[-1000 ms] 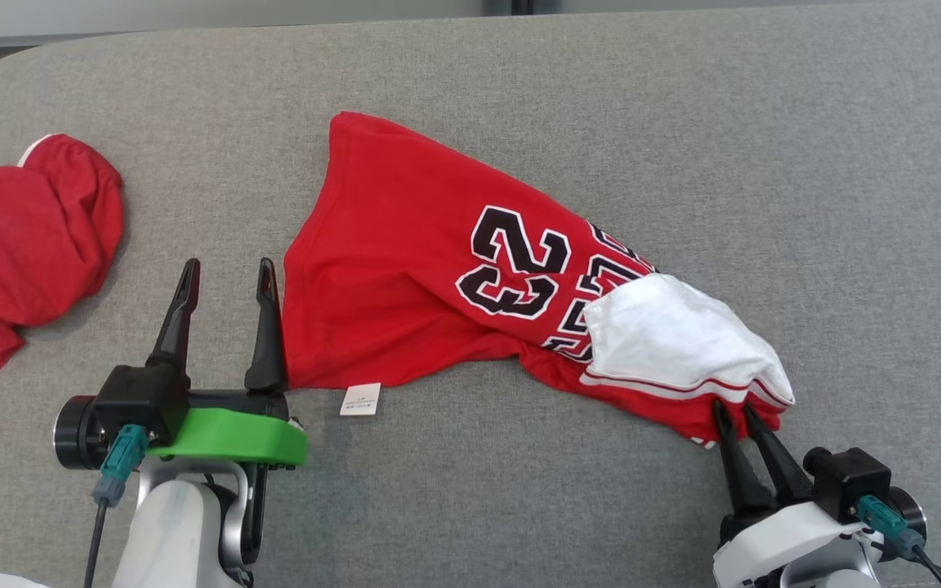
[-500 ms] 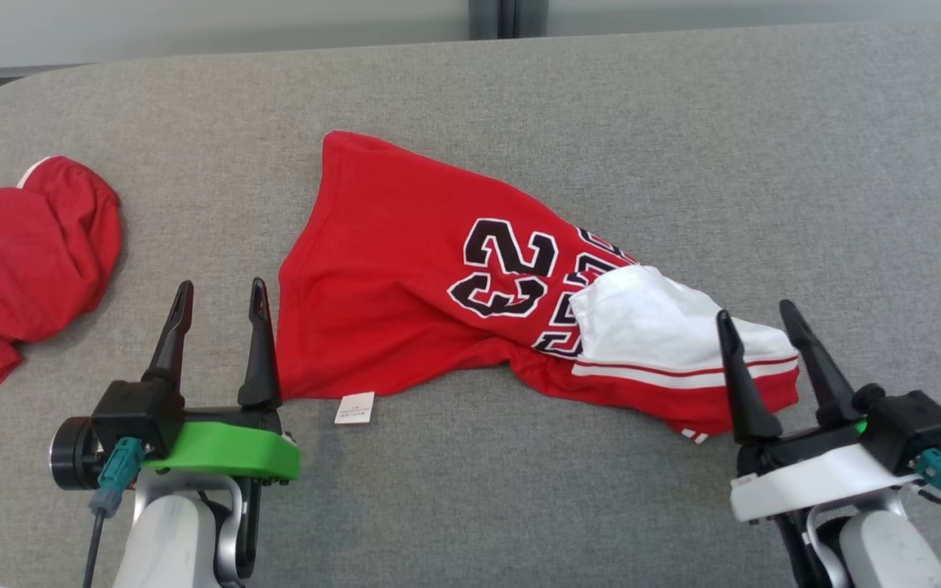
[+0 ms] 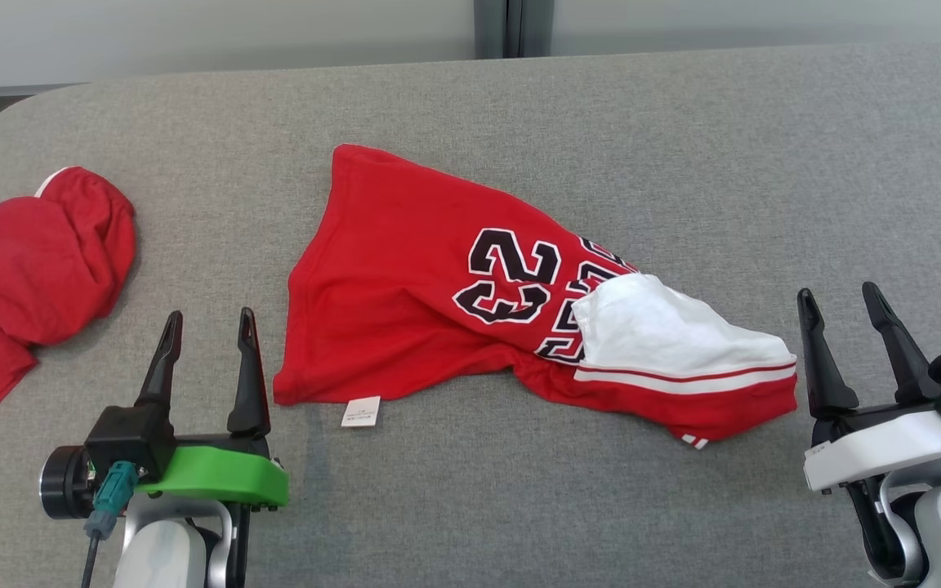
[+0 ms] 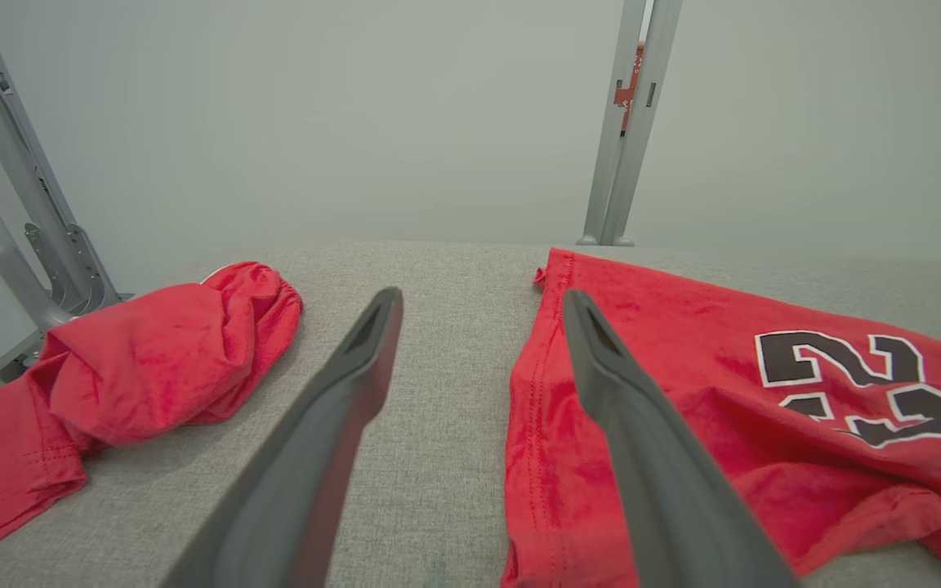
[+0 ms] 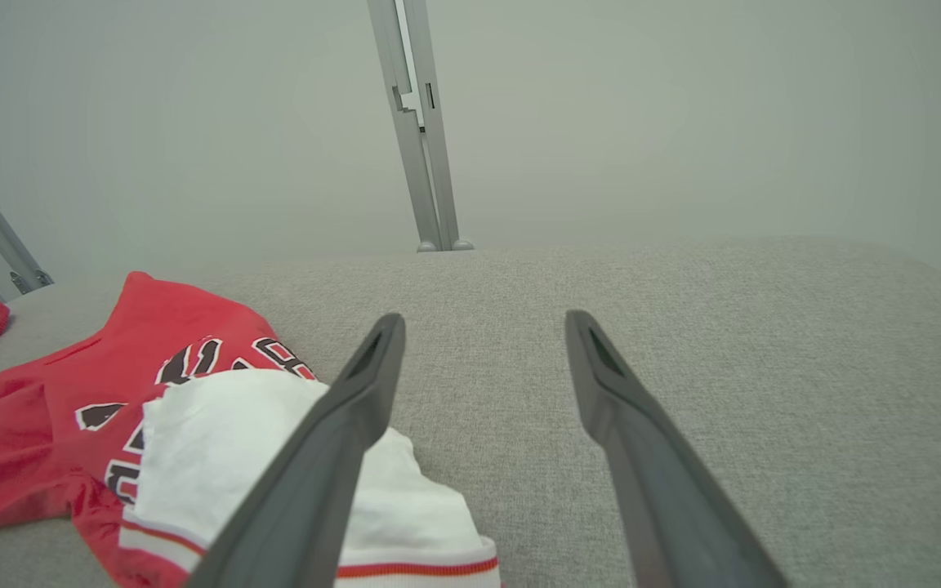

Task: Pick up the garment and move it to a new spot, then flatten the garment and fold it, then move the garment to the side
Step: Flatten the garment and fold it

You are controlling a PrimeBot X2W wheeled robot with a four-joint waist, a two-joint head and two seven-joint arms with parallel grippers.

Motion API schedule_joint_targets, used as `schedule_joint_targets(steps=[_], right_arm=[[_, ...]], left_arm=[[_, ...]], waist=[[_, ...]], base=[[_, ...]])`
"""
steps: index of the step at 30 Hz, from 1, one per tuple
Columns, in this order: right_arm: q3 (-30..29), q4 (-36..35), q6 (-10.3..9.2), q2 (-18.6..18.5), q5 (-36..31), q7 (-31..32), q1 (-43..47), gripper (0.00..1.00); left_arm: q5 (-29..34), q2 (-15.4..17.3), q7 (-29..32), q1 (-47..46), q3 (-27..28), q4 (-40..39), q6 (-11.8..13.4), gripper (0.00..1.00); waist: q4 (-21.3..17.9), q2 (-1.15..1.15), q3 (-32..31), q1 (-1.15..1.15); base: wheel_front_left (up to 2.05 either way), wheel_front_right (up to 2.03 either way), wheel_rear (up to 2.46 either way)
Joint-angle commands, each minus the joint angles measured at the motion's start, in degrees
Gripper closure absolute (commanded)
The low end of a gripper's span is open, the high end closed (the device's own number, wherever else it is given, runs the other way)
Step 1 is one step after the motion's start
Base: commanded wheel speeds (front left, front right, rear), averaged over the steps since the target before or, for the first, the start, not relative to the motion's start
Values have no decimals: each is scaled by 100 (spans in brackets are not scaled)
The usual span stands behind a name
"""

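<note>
Garment, a red jersey with black-and-white numerals and a white-lined end, lies at centre of the grey fabric surface; left gripper, seven o'clock, jaws wide apart, empty, just beside its hem; right gripper, four o'clock, equally wide, empty, near its striped end; crumpled red cloth heap, nine o'clock.

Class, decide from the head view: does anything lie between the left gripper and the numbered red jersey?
Nothing visible does. The open left gripper sits just left of the jersey, with bare grey padding between them. The other red garment lies on the gripper's far side.
</note>
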Motion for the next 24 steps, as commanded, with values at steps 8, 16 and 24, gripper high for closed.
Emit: schedule_joint_targets(steps=[8,16,24], right_arm=[[102,64,-5,-68,131,116,-3,0],[849,475,-5,-455,478,825,-487,0],[1866,1532,-5,-812,945,1620,-1262,0]], left_arm=[[7,28,-2,90,-39,30,23,0],[19,-6,-2,-208,-149,-57,15,0],[-30,-60,-3,-452,-265,-55,-6,0]], waist=[[4,0,-16,0],[103,0,294,0],[267,0,611,0]], base=[[0,0,0],[0,0,0],[0,0,0]])
